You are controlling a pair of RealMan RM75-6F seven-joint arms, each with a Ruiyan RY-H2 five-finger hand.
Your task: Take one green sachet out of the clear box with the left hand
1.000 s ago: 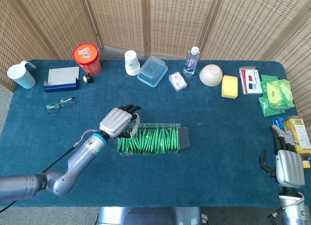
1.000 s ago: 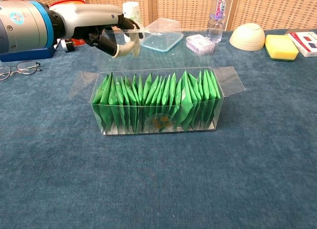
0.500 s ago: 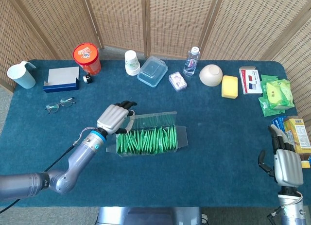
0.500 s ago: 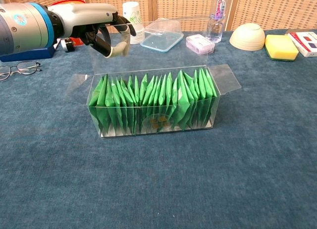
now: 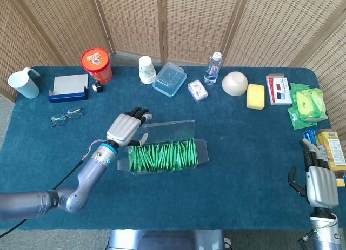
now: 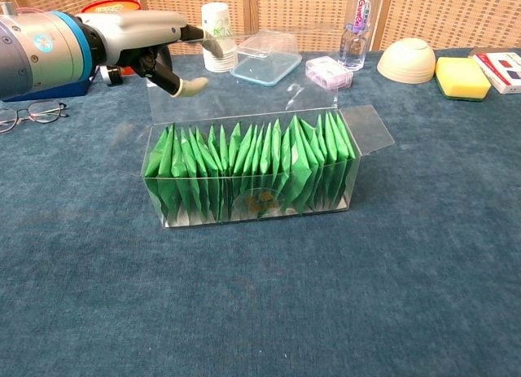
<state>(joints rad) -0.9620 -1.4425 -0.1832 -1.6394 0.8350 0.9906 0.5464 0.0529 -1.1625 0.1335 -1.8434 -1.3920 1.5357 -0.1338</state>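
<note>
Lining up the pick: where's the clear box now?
Head view: the clear box sits mid-table, lid open, just right of the left robot hand, below the lidded plastic container.

1 clear box (image 6: 252,169), 1 bottle (image 5: 213,67), 1 bowl (image 5: 234,83), 1 sponge (image 5: 255,96), 1 specs (image 5: 67,116).

**Camera placement**

The surface (image 5: 243,153) is seen from high above in the head view, looking steeply down, the whole blue top and the wicker screen behind being taken in. In the chest view it is seen low and close, facing forward. The clear box (image 5: 162,153) (image 6: 252,169) is shared, apparently centrally.
</note>
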